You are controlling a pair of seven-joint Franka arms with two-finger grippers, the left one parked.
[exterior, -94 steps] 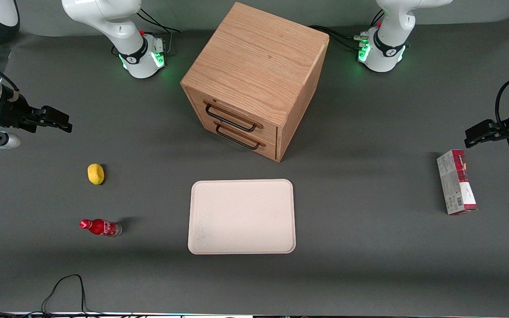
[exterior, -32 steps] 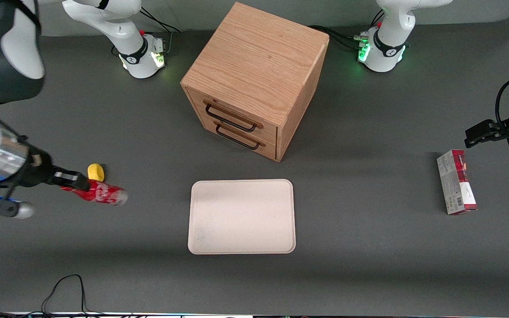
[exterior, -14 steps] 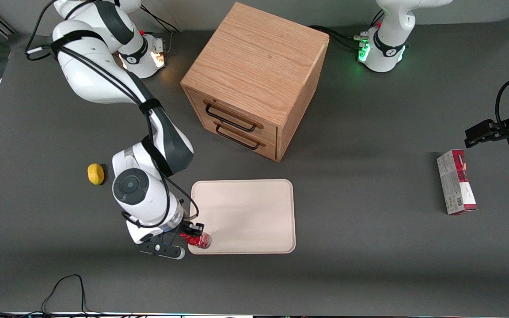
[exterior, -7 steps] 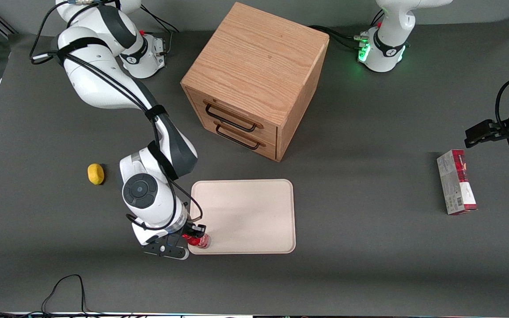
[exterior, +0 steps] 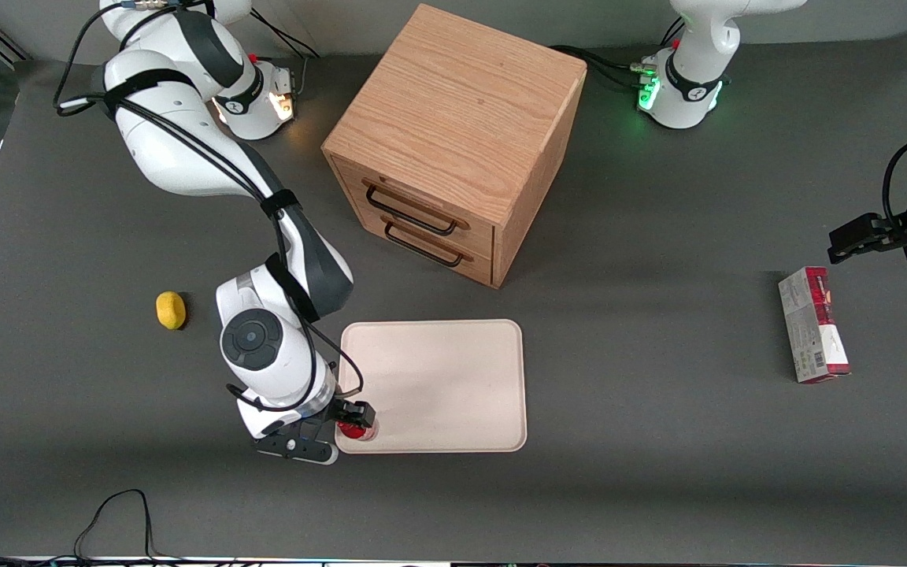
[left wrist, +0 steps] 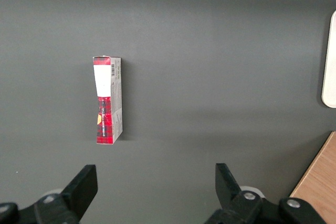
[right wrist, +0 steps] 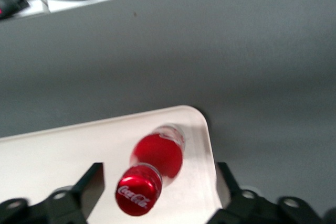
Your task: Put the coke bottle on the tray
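Observation:
The coke bottle [exterior: 357, 430], small and red with a red cap, stands upright on the tray [exterior: 438, 378], in the tray's corner nearest the front camera at the working arm's end. My right gripper [exterior: 354, 420] hangs just above it. In the right wrist view the gripper [right wrist: 158, 174] is open, with its fingers [right wrist: 94, 179] spread wide on either side of the bottle [right wrist: 152, 171] and not touching it. The bottle rests close to the tray's rounded rim [right wrist: 202, 116]. An edge of the tray also shows in the left wrist view [left wrist: 331, 61].
A wooden drawer cabinet [exterior: 453, 134] stands farther from the front camera than the tray. A yellow lump [exterior: 171, 309] lies toward the working arm's end. A red-and-grey carton [exterior: 813, 324] lies toward the parked arm's end and also shows in the left wrist view [left wrist: 107, 99]. A black cable [exterior: 115, 504] loops at the front edge.
My gripper picked the bottle off the table and carried it to the tray's near corner. In the last half second the fingers opened and the bottle now stands free.

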